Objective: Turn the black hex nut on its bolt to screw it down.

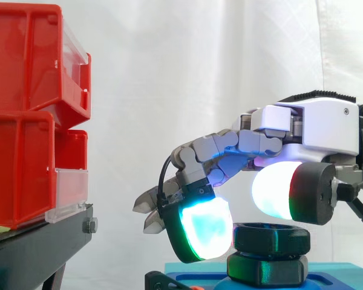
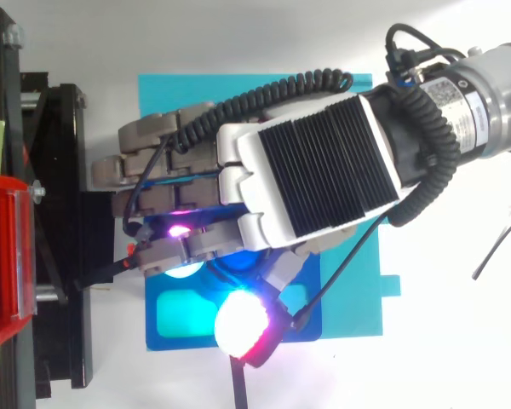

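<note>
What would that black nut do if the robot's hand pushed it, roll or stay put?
Likely stays: the black hex nut sits flat atop a second black piece, not on edge. It looks thick and rigid, probably won't bend. Its faceted sides should resist slipping.

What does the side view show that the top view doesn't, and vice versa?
Side view: the black hex nut sits on a second black hex piece, with the hand low over it and the red bins stacked in two tiers. Top view: the back of the hand lies over the nut's spot, and a cyan sheet lies under a blue plate. Both: the hand, the red bins and the black stand.
</note>
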Robot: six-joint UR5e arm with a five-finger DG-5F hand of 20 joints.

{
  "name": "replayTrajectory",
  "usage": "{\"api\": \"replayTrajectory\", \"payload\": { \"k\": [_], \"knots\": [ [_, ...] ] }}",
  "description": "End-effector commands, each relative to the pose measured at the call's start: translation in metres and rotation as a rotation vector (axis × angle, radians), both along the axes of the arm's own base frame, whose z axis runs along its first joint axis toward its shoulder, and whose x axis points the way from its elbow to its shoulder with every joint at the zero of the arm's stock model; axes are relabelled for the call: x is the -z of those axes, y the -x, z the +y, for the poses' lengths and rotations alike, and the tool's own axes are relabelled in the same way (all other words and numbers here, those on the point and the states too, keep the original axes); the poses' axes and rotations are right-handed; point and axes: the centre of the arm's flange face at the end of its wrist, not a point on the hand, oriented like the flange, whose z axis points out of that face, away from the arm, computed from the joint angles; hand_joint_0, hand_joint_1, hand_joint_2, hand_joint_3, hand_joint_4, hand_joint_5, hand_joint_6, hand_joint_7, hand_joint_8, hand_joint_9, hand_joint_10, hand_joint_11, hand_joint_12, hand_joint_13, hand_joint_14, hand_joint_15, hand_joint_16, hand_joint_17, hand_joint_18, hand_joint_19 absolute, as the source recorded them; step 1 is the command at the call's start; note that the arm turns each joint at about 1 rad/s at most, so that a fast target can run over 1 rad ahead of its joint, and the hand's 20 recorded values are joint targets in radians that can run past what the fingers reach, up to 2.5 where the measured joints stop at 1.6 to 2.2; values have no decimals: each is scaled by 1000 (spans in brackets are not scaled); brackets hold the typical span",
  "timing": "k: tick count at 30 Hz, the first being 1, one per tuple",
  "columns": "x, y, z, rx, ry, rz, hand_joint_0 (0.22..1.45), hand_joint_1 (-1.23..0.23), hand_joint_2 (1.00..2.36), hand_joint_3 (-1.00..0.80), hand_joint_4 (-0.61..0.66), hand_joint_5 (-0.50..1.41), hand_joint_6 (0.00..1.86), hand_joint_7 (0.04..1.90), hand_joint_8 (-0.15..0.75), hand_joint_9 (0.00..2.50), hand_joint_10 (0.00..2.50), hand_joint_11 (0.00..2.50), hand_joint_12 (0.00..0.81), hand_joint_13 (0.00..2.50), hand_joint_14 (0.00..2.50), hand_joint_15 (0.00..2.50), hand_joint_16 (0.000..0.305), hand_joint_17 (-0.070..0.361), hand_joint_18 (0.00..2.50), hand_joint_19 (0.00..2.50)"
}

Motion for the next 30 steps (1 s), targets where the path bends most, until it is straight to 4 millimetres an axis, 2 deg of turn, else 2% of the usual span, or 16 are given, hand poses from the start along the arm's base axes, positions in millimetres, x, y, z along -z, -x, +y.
{"api": "replayTrajectory", "payload": {
  "k": [1,2,14,18,20,24,30],
  "knots": [
    [0,3,-12,-5,4,-2,500,-195,1000,-500,117,15,505,1641,254,759,4,119,313,538,1,57,48,107,457,343],
    [0,5,-21,-9,9,-1,499,-195,1000,-500,118,15,505,1641,251,754,4,118,313,538,2,53,48,108,458,343],
    [0,17,-63,-22,20,-6,500,-195,1000,-500,125,11,505,1622,254,761,4,119,311,540,2,60,48,107,457,342],
    [-7,14,-64,-25,21,-25,500,-195,1000,-500,122,9,505,1598,254,763,5,120,311,542,3,61,48,108,460,342],
    [-15,10,-60,-29,20,-41,500,-194,1000,-500,135,1,505,1548,252,762,5,122,311,545,1,58,48,108,460,343],
    [-17,7,-56,-24,21,-49,499,-192,1000,-500,156,-27,505,1396,251,749,4,109,314,546,2,61,48,108,461,342],
    [-29,-5,-49,-5,27,-155,498,-194,1000,-500,174,-46,505,1296,247,733,4,107,315,545,2,62,48,109,461,341]
  ]
}}
